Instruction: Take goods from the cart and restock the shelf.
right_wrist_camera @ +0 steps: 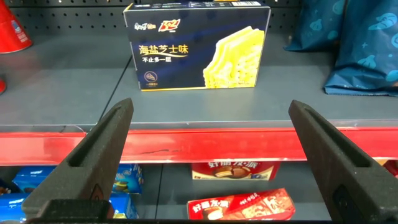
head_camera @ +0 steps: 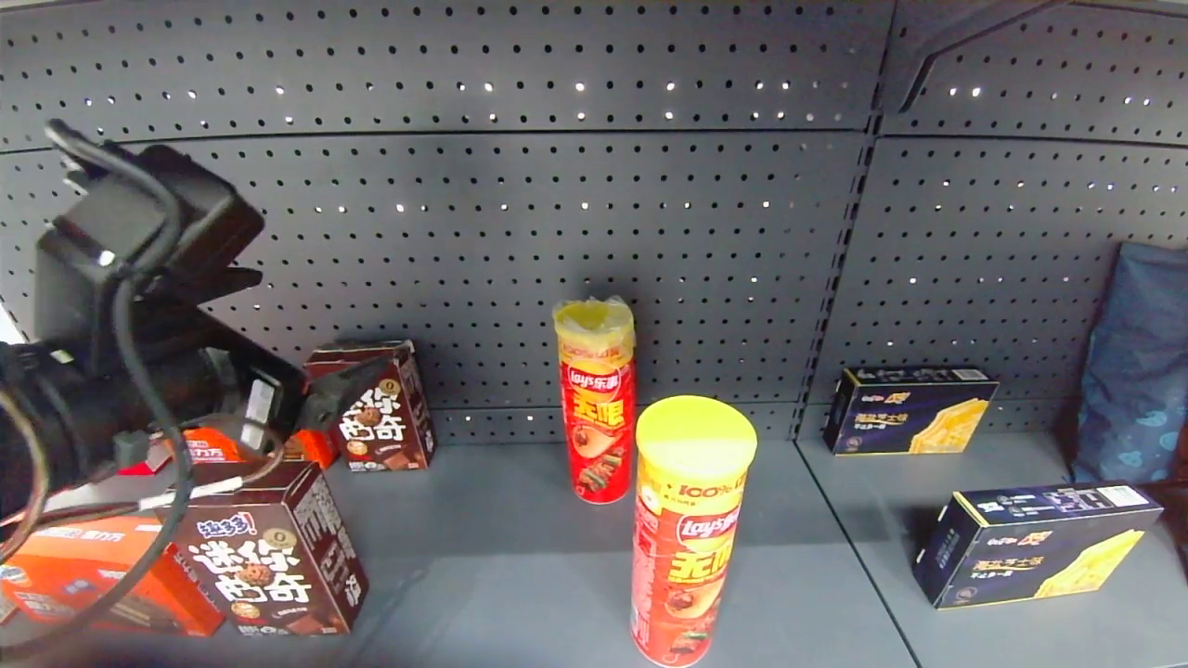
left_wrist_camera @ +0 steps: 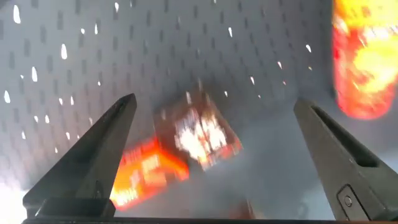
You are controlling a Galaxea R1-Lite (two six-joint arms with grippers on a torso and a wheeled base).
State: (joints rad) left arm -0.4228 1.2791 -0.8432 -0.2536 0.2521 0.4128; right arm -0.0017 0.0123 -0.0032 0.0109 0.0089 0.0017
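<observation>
My left gripper (head_camera: 311, 408) hangs open over the left end of the grey shelf (head_camera: 520, 557), with nothing between its fingers. One finger overlaps the rear brown cookie box (head_camera: 385, 422). In the left wrist view the open left gripper (left_wrist_camera: 214, 99) faces that brown box (left_wrist_camera: 199, 134), an orange box (left_wrist_camera: 146, 171) and a red chips can (left_wrist_camera: 367, 56). A second brown cookie box (head_camera: 269, 557) stands nearer the front. My right gripper (right_wrist_camera: 210, 102) is open and empty, in front of the shelf's red edge (right_wrist_camera: 205, 146), facing a navy cracker box (right_wrist_camera: 196, 46).
Two yellow-lidded chips cans (head_camera: 596, 399) (head_camera: 691, 529) stand mid-shelf. Two navy cracker boxes (head_camera: 914, 408) (head_camera: 1035, 543) and a blue bag (head_camera: 1137, 362) fill the right. Orange boxes (head_camera: 83, 575) lie front left. The lower shelf holds red boxes (right_wrist_camera: 242, 205) and blue packs (right_wrist_camera: 124, 180).
</observation>
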